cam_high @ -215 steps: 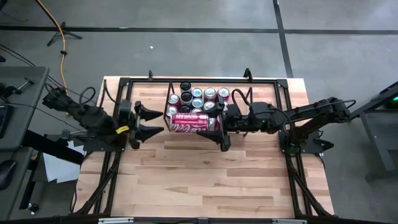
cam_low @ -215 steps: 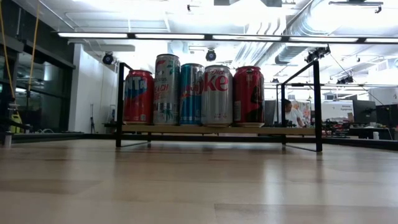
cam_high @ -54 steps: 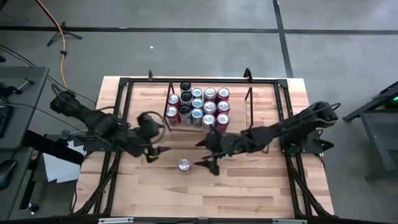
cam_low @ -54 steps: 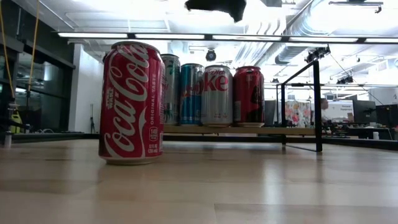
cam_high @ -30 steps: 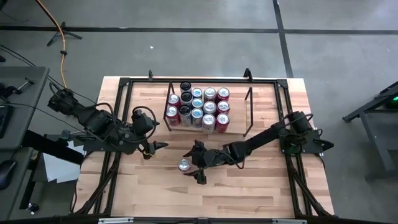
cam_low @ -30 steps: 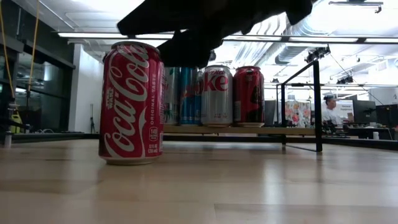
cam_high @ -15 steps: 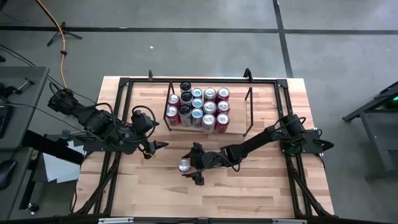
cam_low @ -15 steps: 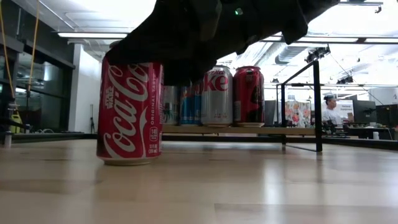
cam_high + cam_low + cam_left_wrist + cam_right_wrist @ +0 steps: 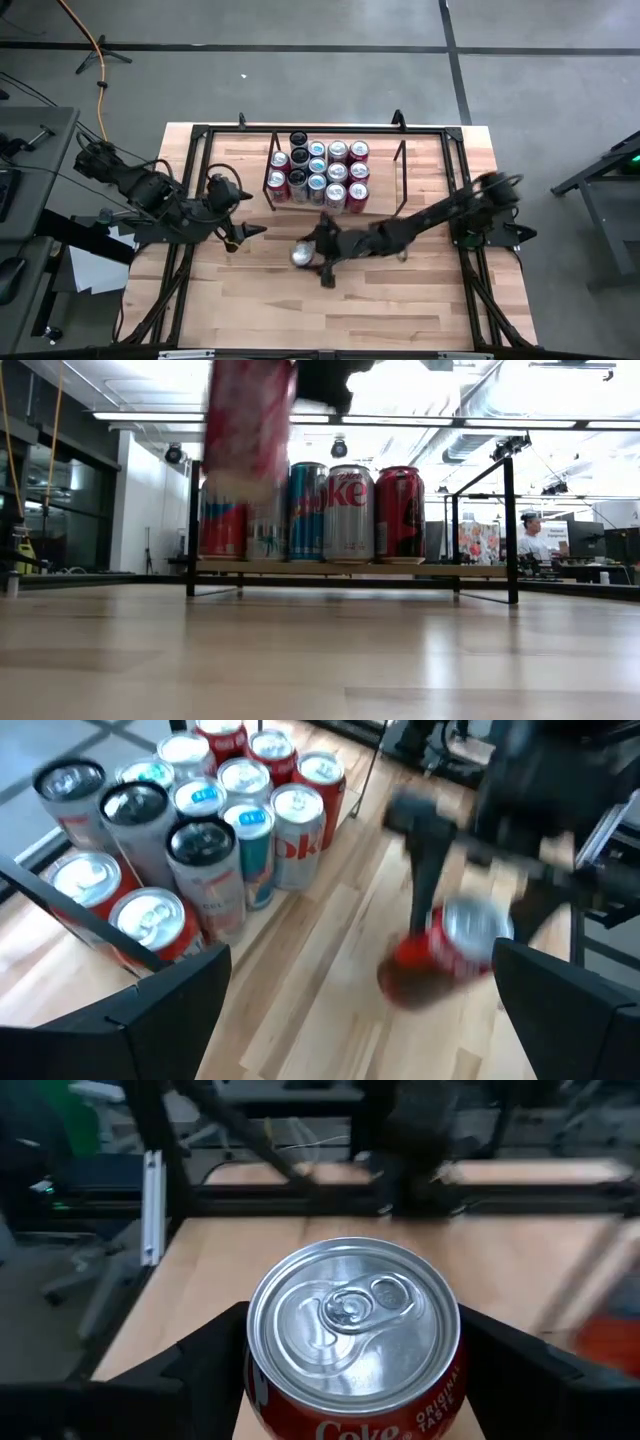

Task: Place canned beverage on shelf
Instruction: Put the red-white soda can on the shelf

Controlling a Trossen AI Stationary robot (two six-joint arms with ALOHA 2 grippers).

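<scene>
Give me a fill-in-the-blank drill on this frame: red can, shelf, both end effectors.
1. The red Coca-Cola can is gripped by the ____ end effector.
2. In the low view the can is ____ the wooden table, not resting on it.
3. The left end effector is open and holds ____.
4. The other cans stand grouped on the ____.

Missing words: right; above; nothing; shelf

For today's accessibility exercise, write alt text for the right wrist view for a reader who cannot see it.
A red Coke can fills the middle, seen from above with its silver top and pull tab, gripped between the right tool's two dark fingers. Behind it lie a wooden table and black frame rails.
</scene>
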